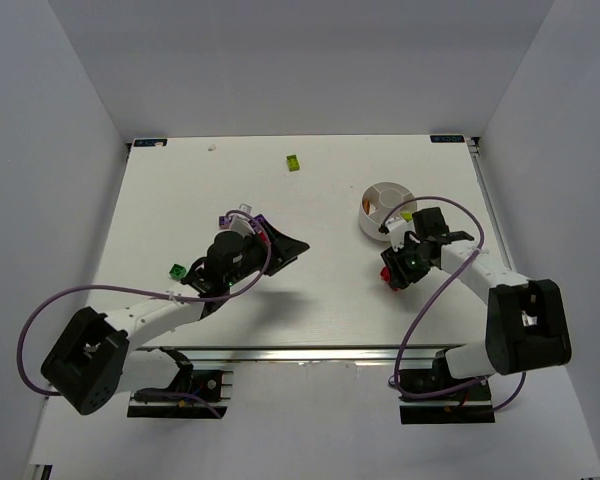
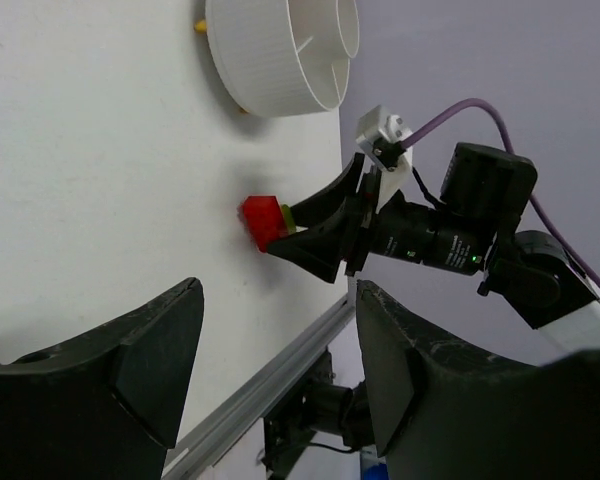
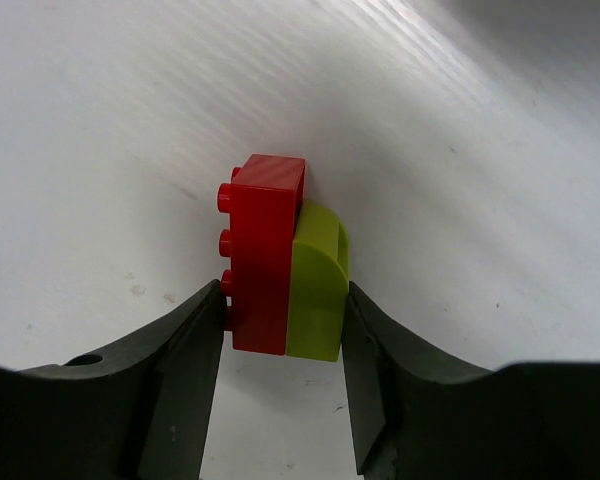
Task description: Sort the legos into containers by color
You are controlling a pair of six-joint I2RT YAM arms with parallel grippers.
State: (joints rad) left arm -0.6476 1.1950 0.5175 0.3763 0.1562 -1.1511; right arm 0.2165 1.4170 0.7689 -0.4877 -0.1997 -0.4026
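On the white table [image 1: 310, 290], the divided bowl [image 1: 372, 225] sits just beyond your right gripper [image 3: 283, 305]. It pinches a red lego [image 3: 265, 250] and a yellow-green lego [image 3: 318, 280] side by side, long faces against its pads. Your left gripper [image 2: 278, 300], farther off, gapes wide, empty.

one divided bowl [image 2: 270, 60]. bricks: one red brick [image 3: 265, 250] and one yellow-green brick [image 3: 315, 290] between right gripper [image 3: 283, 300] fingers; second yellow-green brick [image 1: 293, 161] far ahead of left gripper [image 2: 280, 300]; one green brick [image 1: 177, 270] behind it.
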